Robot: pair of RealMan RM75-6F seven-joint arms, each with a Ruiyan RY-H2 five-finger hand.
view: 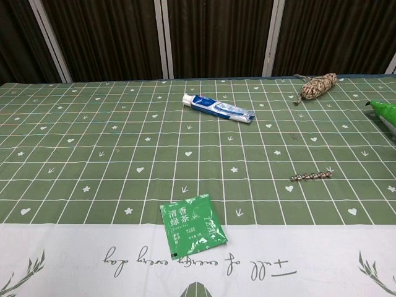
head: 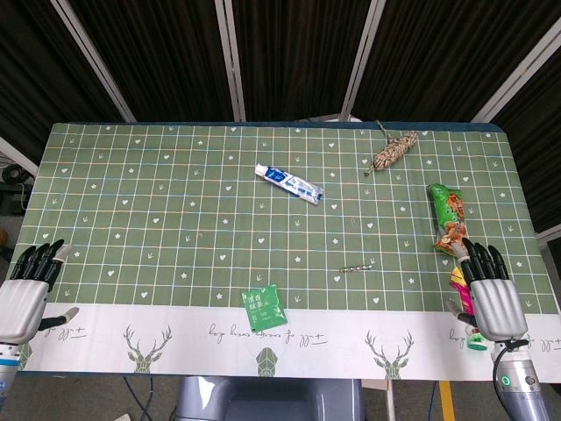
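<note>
My left hand [head: 26, 289] hovers at the table's near left corner, fingers straight and apart, holding nothing. My right hand [head: 493, 294] hovers at the near right edge, fingers extended and apart, also empty. Its fingertips lie just below a green snack packet [head: 449, 216], and a pink and yellow wrapper [head: 459, 289] lies partly under it. Neither hand shows in the chest view. A blue and white toothpaste tube [head: 288, 182] [view: 218, 108] lies mid-table.
A green tea sachet [head: 264, 307] [view: 192, 224] sits near the front edge. A small metal chain [head: 356, 267] [view: 311, 177] lies right of centre. A coil of twine [head: 394, 148] [view: 315, 86] rests at the far right. A green tablecloth [head: 158, 210] covers the table.
</note>
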